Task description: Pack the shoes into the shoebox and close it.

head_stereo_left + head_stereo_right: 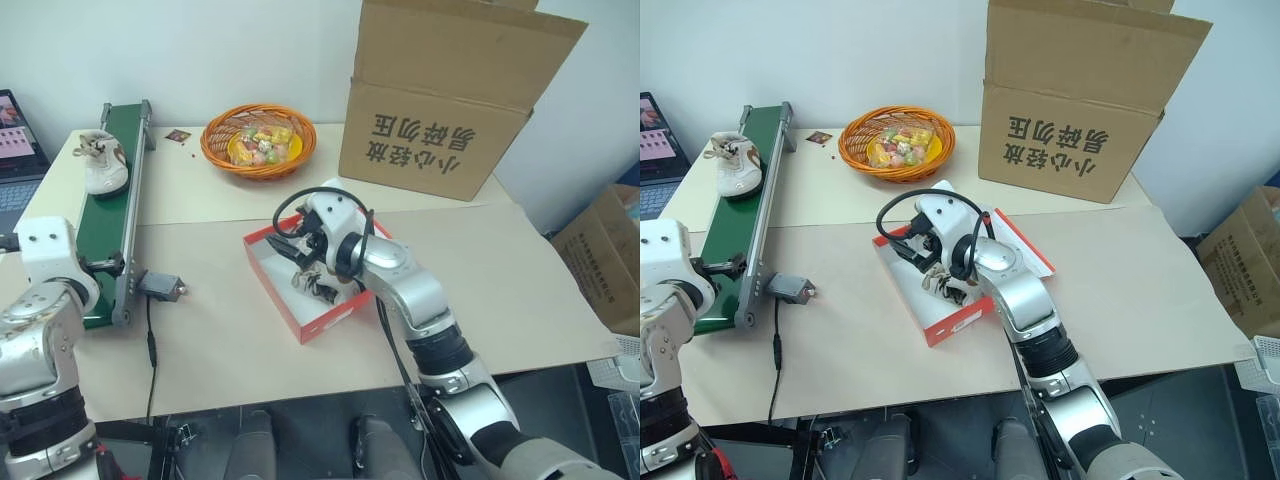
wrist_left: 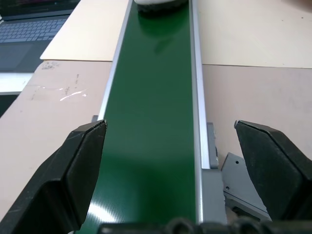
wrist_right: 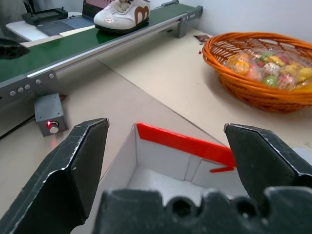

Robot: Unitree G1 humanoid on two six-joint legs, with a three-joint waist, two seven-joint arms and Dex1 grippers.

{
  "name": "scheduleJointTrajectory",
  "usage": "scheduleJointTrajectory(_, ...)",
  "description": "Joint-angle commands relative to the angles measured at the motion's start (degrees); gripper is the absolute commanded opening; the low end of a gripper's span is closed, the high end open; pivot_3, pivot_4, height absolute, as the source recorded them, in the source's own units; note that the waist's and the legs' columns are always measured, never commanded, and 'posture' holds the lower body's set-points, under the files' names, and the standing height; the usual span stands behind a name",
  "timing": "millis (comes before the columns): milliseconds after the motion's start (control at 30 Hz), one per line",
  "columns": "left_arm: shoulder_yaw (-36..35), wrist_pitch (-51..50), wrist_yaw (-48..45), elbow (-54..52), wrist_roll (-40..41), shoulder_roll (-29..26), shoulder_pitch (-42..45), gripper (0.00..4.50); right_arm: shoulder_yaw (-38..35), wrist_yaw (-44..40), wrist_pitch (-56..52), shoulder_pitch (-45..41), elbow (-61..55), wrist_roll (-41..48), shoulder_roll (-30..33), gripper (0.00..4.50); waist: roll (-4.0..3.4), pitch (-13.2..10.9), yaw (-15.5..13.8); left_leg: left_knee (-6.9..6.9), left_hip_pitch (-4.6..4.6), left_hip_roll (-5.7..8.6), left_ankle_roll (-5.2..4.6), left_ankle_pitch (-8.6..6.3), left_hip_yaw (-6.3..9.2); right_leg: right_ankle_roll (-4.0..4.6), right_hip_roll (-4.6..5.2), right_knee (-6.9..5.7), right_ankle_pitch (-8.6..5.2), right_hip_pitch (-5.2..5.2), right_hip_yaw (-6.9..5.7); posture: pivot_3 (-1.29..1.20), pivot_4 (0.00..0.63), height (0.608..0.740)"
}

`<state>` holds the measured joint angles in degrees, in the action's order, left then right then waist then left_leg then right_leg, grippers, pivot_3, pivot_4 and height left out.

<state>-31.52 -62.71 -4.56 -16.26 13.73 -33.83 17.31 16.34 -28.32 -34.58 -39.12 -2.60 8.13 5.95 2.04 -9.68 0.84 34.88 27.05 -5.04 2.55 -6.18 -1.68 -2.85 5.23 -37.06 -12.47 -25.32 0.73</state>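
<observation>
One off-white shoe lies on the far part of the green conveyor belt; the right wrist view also catches this shoe. The red shoebox stands open at the table's middle, white inside. A second shoe lies in it, mostly covered by my right arm. My right gripper is open above the box's far wall, with nothing between its fingers. My left gripper is open over the near end of the belt, well short of the shoe on it.
An orange basket of small coloured items sits at the back. A big brown carton stands at the back right. A grey control unit with a cable lies beside the belt's near end. A laptop sits at the far left.
</observation>
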Motion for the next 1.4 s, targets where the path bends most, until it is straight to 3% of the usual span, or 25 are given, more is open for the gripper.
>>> scheduleJointTrajectory(33,-0.9,-1.3,0.1,-2.0,-0.3,-1.4,1.1,4.50,3.4,-8.2,0.8,1.7,-7.1,2.8,3.2,4.46,0.00,0.0,0.0,0.00,0.00,0.00,0.00,0.00,0.00,0.00,0.00,0.00,0.00,0.00,0.00,0.00,0.150,0.709)
scheduleJointTrajectory(700,-4.2,-5.5,-1.9,-0.6,0.0,-5.5,3.8,4.50,3.6,-12.3,1.8,1.9,-7.9,3.1,4.6,4.46,0.02,0.0,0.0,-0.03,-0.11,-0.01,0.07,-0.04,0.00,0.01,0.00,0.01,-0.01,0.05,-0.02,0.00,0.150,0.709)
scheduleJointTrajectory(1000,-7.1,-5.3,-2.0,2.7,-0.1,-4.5,2.3,4.50,3.0,-11.8,0.7,2.0,-9.1,3.6,4.4,4.46,0.02,0.0,0.0,-0.03,-0.11,-0.01,0.08,-0.05,0.00,0.01,0.00,0.01,0.00,0.04,-0.02,0.00,0.150,0.709)
scheduleJointTrajectory(1267,-6.6,-9.6,-3.2,2.4,1.7,0.3,-1.3,4.50,1.0,-11.2,-1.5,0.7,-11.3,6.5,3.5,4.46,0.00,0.0,-0.3,-0.04,-0.27,0.00,0.09,-0.06,0.02,0.03,0.05,0.00,-0.01,0.17,-0.05,0.00,0.150,0.709)
scheduleJointTrajectory(1400,-6.3,-9.5,-3.2,1.0,2.1,1.0,-0.9,3.45,0.2,-10.5,-2.2,0.1,-11.5,7.5,2.9,4.50,0.01,0.0,-0.5,-0.03,-0.33,0.01,0.13,-0.08,0.01,0.30,0.06,0.01,-0.24,0.23,-0.06,0.00,0.150,0.709)
